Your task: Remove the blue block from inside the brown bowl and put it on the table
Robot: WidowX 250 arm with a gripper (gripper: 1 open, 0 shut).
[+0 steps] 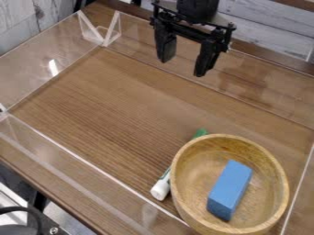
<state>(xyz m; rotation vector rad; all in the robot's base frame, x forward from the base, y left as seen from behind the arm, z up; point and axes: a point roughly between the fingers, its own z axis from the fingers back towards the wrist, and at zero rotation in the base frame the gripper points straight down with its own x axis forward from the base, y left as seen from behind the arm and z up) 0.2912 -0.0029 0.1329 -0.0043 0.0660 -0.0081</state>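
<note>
The blue block (229, 190) lies flat inside the brown bowl (185, 184), slightly right of its centre, long side running toward the camera. That bowl stands on the table (110, 101) at the front right corner. My gripper (185, 58) hangs at the back of the table, well above and behind the bowl. Its two dark fingers (162, 46) point down and stand apart, with nothing between them. It is open and far from the block.
A small white-and-green marker-like object (175, 174) lies against the bowl's left outer side. Low clear acrylic walls (73, 161) line the table's edges, and a clear triangular piece (98, 32) stands at the back left. A broad bare stretch of tabletop lies left of the bowl.
</note>
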